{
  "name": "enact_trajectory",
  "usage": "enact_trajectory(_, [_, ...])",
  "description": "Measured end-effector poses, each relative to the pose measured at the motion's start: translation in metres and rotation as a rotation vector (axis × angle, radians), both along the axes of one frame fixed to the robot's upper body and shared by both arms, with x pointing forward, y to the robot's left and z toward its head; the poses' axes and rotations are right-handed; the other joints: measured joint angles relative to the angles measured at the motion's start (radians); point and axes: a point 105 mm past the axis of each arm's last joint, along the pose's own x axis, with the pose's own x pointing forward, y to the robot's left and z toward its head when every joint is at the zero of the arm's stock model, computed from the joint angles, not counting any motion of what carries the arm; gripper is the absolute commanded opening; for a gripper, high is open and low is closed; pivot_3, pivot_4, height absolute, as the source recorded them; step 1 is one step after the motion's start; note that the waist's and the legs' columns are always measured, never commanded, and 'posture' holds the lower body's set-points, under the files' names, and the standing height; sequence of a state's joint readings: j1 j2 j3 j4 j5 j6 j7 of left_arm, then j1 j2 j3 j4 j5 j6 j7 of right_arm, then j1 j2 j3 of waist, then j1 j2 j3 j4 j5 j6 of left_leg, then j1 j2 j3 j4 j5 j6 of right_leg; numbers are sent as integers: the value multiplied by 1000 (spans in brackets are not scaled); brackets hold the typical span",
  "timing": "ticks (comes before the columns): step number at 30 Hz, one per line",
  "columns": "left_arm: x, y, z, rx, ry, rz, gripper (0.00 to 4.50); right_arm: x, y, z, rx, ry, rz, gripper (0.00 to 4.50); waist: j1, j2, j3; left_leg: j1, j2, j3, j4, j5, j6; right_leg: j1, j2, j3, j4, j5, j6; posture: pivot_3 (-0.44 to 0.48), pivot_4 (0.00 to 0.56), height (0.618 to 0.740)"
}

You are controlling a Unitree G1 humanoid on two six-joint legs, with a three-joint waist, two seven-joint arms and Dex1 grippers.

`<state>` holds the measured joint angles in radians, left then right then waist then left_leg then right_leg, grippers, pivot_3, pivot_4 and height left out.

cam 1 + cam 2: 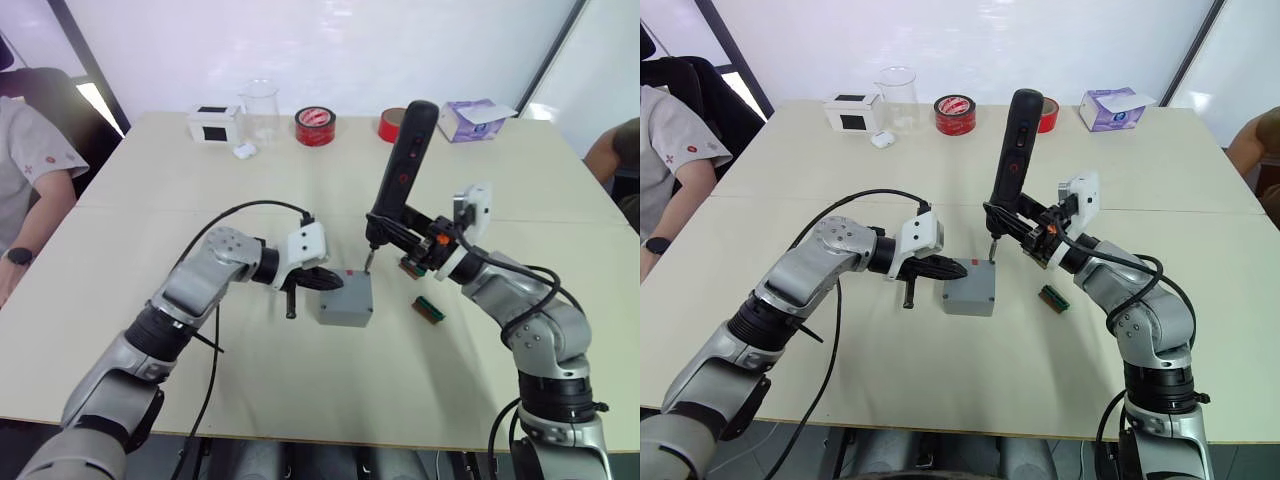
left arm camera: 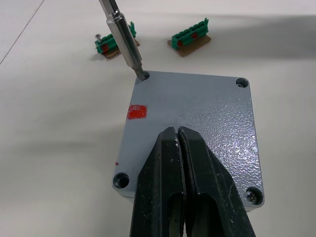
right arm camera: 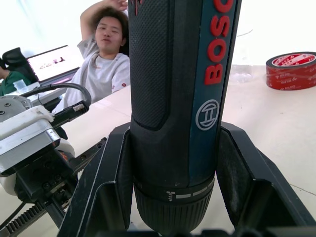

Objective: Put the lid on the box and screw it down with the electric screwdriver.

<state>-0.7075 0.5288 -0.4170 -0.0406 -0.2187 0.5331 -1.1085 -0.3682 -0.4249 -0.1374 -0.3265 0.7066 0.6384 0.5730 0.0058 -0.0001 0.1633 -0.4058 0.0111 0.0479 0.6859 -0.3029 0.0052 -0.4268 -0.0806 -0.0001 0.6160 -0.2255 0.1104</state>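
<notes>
The grey lid (image 2: pixel 197 113), with its small red mark (image 2: pixel 137 111), lies flat on top of the grey box (image 1: pixel 345 305) at the table's middle. My left gripper (image 2: pixel 177 131) is shut, and its black fingertips rest on the lid's top, holding nothing. My right gripper (image 1: pixel 405 238) is shut on the lower body of the black electric screwdriver (image 1: pixel 402 165), which stands nearly upright. The screwdriver's metal bit (image 2: pixel 123 39) sits in one corner hole of the lid on the side away from my left gripper. A screw head (image 2: pixel 254 196) shows in another corner.
Two small green circuit boards (image 2: pixel 190 39) (image 1: pixel 430 309) lie just right of the box. At the table's far edge stand a white box (image 1: pixel 213 124), a clear beaker (image 1: pixel 260 112), red tape rolls (image 1: pixel 315 126) and a tissue box (image 1: pixel 475 118). A person (image 1: pixel 30 170) sits at the left.
</notes>
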Motion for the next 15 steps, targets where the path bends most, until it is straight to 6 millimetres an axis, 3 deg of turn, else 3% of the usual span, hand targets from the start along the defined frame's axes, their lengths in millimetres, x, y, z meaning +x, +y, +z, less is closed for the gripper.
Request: enact_trajectory(15, [-1, -3, -1, -2, -1, -4, 0, -5, 0, -7, -94, -10, 22, 1750, 6, -2, -2, 2, 0, 0, 0, 0, 0, 2, 0, 0, 0, 0, 0, 0, 150, 740])
